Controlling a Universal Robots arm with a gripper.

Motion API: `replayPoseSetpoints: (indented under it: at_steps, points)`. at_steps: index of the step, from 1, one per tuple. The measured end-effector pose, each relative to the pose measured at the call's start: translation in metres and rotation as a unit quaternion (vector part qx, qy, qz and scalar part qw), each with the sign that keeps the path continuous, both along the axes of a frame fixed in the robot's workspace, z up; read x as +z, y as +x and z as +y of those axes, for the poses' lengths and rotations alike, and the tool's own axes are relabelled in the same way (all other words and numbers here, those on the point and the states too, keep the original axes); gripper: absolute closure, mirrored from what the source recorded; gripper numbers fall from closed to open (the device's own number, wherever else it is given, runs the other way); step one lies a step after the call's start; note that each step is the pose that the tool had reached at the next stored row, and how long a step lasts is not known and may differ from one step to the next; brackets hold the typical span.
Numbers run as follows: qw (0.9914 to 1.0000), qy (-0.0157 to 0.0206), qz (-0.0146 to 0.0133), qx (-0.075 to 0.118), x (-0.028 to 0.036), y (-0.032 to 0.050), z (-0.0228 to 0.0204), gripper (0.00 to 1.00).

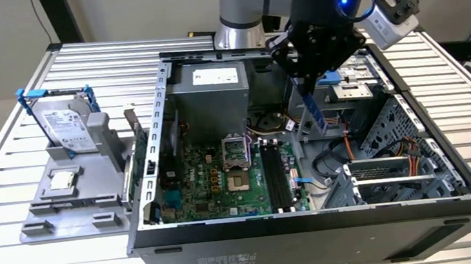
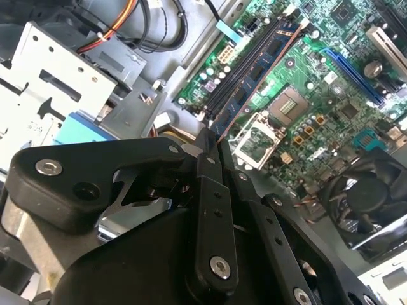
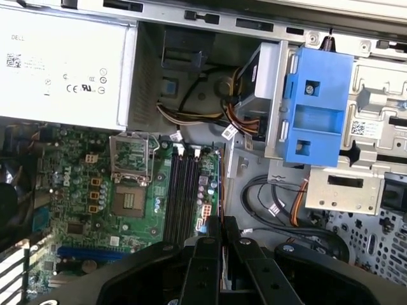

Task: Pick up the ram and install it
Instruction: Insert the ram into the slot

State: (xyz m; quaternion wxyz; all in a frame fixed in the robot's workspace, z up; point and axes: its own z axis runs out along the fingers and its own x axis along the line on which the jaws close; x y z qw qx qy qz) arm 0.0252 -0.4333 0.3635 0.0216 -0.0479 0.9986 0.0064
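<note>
**Ask:** What does the exterior view show?

**Me:** My gripper (image 1: 303, 79) is clamped on the upper end of the ram (image 1: 312, 111). The stick hangs over the open computer case (image 1: 161, 113) with its long axis close to upright. Its lower end points down at the motherboard (image 1: 215, 186), a little to the exterior view's right of the black memory slots (image 1: 276, 175). The hard drive (image 1: 66, 125) stands well apart on the worktop (image 1: 0, 193), at the exterior view's left.

**Ask:** And the second wrist view?

**Me:** My gripper (image 2: 214, 145) pinches the ram (image 2: 255, 89), which I see from its broad face, with a row of dark chips. It runs away from my fingertips, alongside the memory slots (image 2: 245, 73).

**Ask:** The first wrist view?

**Me:** Edge-on here. The ram (image 3: 220, 187) sticks straight out from my gripper (image 3: 220, 222) and lies parallel to the memory slots (image 3: 181, 187). It sits just beside them, on the side toward the blue bracket (image 3: 315, 105).
</note>
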Motion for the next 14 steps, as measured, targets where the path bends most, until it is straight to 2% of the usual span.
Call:
replayPoseSetpoints:
  at_steps: [14]
  points:
    - [0.99971,0.0001,0.0000,-0.024,-0.0080,0.0000,0.0044,1.00]
